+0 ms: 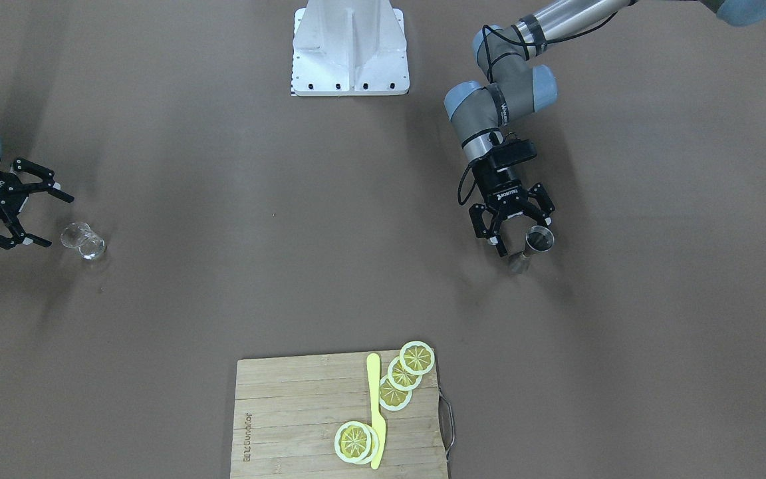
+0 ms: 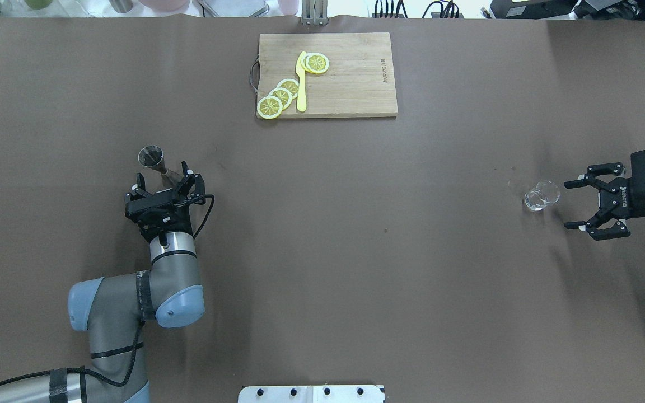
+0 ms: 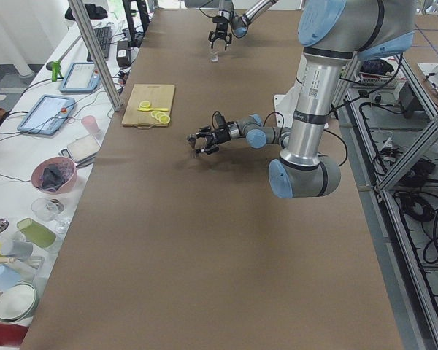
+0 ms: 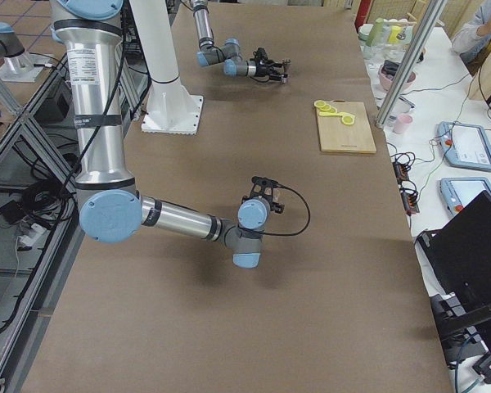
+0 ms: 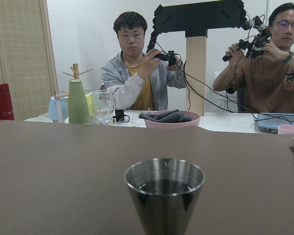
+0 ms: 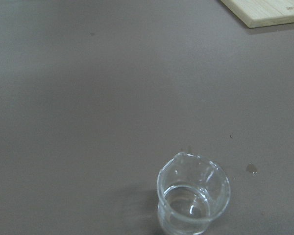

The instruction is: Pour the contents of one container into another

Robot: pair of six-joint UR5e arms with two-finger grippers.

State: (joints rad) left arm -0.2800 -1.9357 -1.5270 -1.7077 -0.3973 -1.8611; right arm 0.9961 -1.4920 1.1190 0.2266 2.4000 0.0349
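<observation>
The steel jigger [image 2: 152, 157] stands upright on the brown table, and the left wrist view shows dark liquid in its upper cone [image 5: 164, 188]. My left gripper [image 2: 164, 176] is open, a little above the table, with a finger on either side of the jigger without closing on it. Far across the table stands the small clear glass [image 2: 541, 195], a little liquid at its bottom [image 6: 192, 196]. My right gripper [image 2: 568, 204] is open and level with the glass, its fingertips a short gap away. In the front view the jigger [image 1: 538, 239] is on the right and the glass [image 1: 84, 241] on the left.
A wooden cutting board [image 2: 350, 75] with lemon slices [image 2: 280, 96] and a yellow knife [image 2: 302, 84] lies at the table's far middle edge. A few droplets [image 6: 251, 168] spot the table beside the glass. The robot's white base [image 1: 350, 46] stands at the near edge.
</observation>
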